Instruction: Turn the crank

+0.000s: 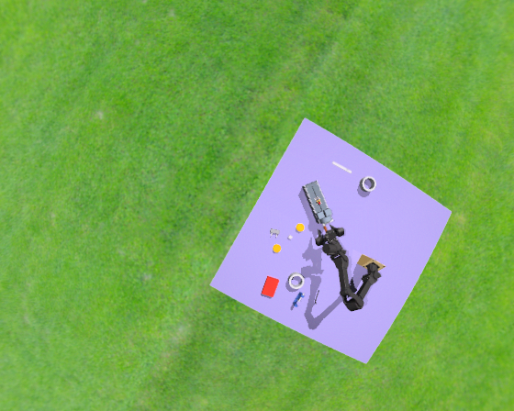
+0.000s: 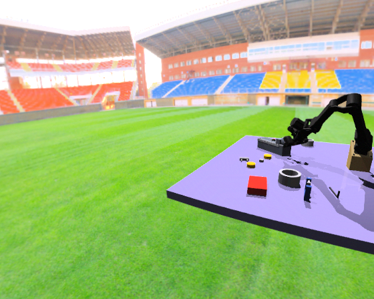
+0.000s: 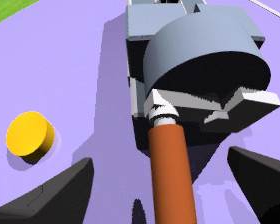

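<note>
The grey machine [image 1: 312, 190] [image 2: 272, 147] [image 3: 201, 50] is a long slide housing with a round grey drum at its near end. A pale crank arm [image 3: 186, 101] on the drum carries the orange-brown handle [image 3: 172, 170] [image 1: 325, 227], which points toward the wrist camera. My gripper [image 3: 161, 160] is open, one finger on each side of the handle, touching neither in the wrist view. The red pointer [image 1: 318, 202] is a tiny spot midway along the housing; its level against the brass zero marks is too small to tell.
A yellow disc [image 3: 27, 134] [image 1: 300, 227] lies left of the handle, with another yellow disc [image 1: 276, 248] beyond. A grey ring [image 1: 296, 281] [image 2: 289, 177], a red block [image 1: 270, 286] [image 2: 257, 185] and a blue object [image 1: 298, 299] lie nearer the purple table's edge. Another ring [image 1: 368, 183] stands at the far side.
</note>
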